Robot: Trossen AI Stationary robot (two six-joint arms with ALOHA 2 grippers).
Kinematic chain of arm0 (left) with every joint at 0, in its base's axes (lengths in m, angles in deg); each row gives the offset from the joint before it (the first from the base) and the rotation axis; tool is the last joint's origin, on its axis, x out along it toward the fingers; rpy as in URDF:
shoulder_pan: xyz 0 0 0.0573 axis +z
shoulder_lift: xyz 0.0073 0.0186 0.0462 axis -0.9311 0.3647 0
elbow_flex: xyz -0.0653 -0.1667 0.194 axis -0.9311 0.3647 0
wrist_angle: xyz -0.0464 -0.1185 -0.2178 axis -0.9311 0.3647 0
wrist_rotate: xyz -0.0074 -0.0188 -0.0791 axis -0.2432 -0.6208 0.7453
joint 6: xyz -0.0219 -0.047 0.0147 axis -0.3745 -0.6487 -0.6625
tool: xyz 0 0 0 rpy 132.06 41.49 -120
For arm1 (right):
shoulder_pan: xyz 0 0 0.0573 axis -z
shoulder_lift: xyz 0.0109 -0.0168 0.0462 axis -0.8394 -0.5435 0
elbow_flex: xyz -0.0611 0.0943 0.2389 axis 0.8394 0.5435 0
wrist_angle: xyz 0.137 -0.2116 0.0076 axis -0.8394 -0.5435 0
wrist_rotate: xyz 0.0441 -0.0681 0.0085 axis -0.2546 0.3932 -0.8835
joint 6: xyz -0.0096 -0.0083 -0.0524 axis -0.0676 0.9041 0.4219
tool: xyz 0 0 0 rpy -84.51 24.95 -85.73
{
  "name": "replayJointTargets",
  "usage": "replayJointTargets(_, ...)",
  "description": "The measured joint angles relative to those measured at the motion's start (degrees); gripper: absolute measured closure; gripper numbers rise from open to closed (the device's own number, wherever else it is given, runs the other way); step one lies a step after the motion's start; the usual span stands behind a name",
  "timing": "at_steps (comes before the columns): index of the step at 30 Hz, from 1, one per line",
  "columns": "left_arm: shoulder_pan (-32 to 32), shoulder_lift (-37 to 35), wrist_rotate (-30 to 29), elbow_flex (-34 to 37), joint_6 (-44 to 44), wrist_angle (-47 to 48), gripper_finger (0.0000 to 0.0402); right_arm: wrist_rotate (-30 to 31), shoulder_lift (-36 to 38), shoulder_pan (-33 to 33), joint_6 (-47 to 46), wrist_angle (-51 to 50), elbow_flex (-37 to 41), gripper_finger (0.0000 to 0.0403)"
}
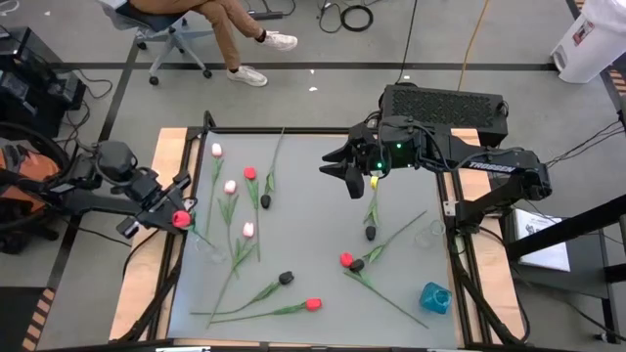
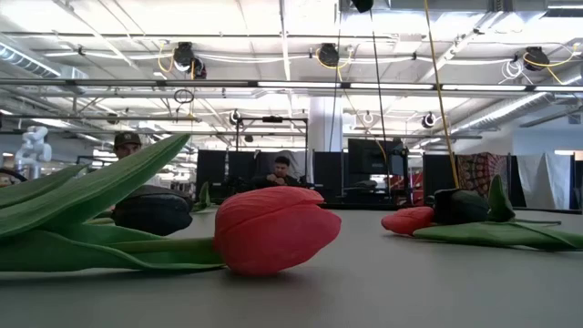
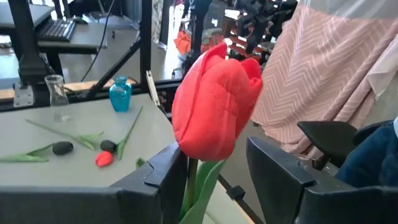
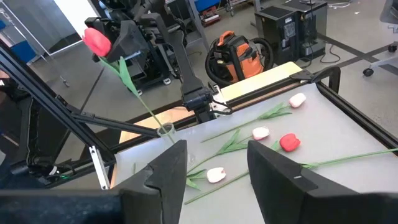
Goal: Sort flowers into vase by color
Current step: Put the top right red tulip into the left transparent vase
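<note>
A red tulip (image 4: 96, 40) stands slanting, its stem foot in a clear vase (image 4: 165, 130) at the table's left edge. My left gripper (image 3: 214, 177) is open, its fingers on either side of the stem just below the red head (image 3: 214, 102). My right gripper (image 1: 347, 178) hangs open above the table's far right part, with nothing between its fingers (image 4: 214, 171). Pink (image 1: 230, 186), red (image 1: 313, 304) and black (image 1: 371, 233) tulips lie flat on the grey table (image 1: 313, 210). My left gripper stands open about the red tulip's upper stem (image 3: 194, 183). The stem runs close beside one finger (image 3: 163, 171), and I cannot tell whether the two touch.
A blue vase (image 1: 435, 296) stands at the near right corner, and a second clear vase (image 1: 430, 233) stands by the right edge. A black frame (image 1: 455, 210) borders the table. In the low view a red tulip (image 2: 273, 228) lies close by. People sit beyond the table.
</note>
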Motion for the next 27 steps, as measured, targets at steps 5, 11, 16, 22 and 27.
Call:
replayJointTargets(5,0.0,-0.3,0.0,-0.4,0.0,2.7,0.0232,0.0,0.0,0.0,0.0,0.0,0.0,0.0243)
replayJointTargets(11,0.0,-0.4,0.0,-0.4,0.0,7.0,0.0232,0.0,0.0,0.0,0.0,0.0,0.0,0.0243)
replayJointTargets(16,0.0,-0.4,0.0,-0.4,0.1,9.5,0.0232,0.0,0.0,0.0,0.0,0.0,0.0,0.0243)
replayJointTargets(22,0.0,-0.4,-0.5,-0.4,0.1,13.3,0.0232,0.0,0.0,0.0,0.0,0.0,0.0,0.0243)
replayJointTargets(27,0.0,-0.4,-1.3,-0.4,0.1,16.7,0.0232,0.0,0.0,0.0,0.0,0.0,0.0,0.0243)
